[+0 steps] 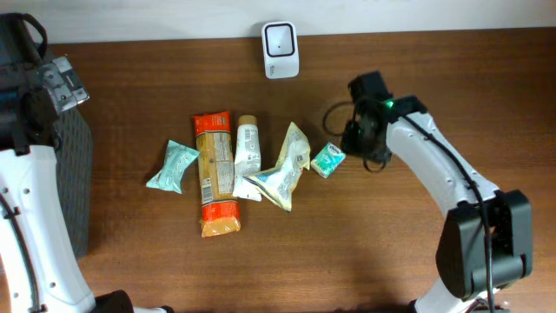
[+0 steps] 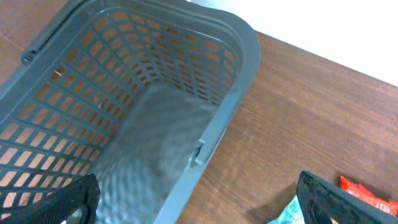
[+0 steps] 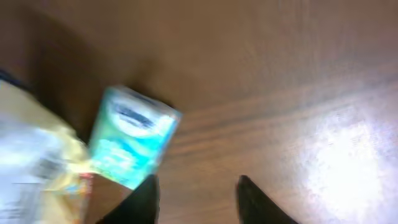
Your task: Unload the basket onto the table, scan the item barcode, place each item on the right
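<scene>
Beside the teal box (image 3: 130, 143), the right gripper (image 3: 198, 198) hovers half-spread, apparently empty in the blur; pickup seems the step in hand, needing the jaws centred over the box.

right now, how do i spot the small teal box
On the brown wooden table, packaged items lie in a row in front of the white scanner. The small teal box ends the row on the right, beside the yellow pouch; it alone is box-shaped.
</scene>
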Robot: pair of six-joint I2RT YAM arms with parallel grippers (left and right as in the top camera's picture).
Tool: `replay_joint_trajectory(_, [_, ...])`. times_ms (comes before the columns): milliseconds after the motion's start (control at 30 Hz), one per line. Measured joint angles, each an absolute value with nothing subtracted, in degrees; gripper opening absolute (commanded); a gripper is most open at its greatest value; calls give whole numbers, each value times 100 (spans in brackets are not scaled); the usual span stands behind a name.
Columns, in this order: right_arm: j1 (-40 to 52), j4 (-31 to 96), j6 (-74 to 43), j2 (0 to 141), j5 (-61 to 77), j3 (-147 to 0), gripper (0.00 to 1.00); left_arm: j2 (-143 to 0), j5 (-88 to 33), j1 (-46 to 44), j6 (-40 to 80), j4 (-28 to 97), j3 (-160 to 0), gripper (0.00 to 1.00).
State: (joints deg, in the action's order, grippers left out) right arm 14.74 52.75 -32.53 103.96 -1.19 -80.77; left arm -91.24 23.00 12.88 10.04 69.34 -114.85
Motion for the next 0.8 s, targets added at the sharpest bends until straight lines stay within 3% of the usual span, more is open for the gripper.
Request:
replay_joint_trajectory(100, [1885, 4469, -3402, 10447, 167, -8217, 57, -9126, 2298, 1288, 1004, 6941, -11485, 99])
replay_joint_trajectory(200, [2222, 4244, -4401, 11266, -73, -8263, 56, -9126, 2300, 1288, 1004, 6938, -11485, 99])
replay_joint_trajectory(300, [2224, 4327, -4635, 11496, -311, -8261, 43, -9126, 2300, 1288, 1004, 6938, -11485, 99])
replay_joint_trajectory(400, [2263, 4755, -4650, 11509, -600, -8261, 40, -9126, 2300, 1288, 1004, 6936, -11485, 99])
replay_joint_trajectory(800, [2071, 5247, -2104, 11535, -554, -8252, 45, -9126, 2300, 1288, 1004, 6941, -11485, 99])
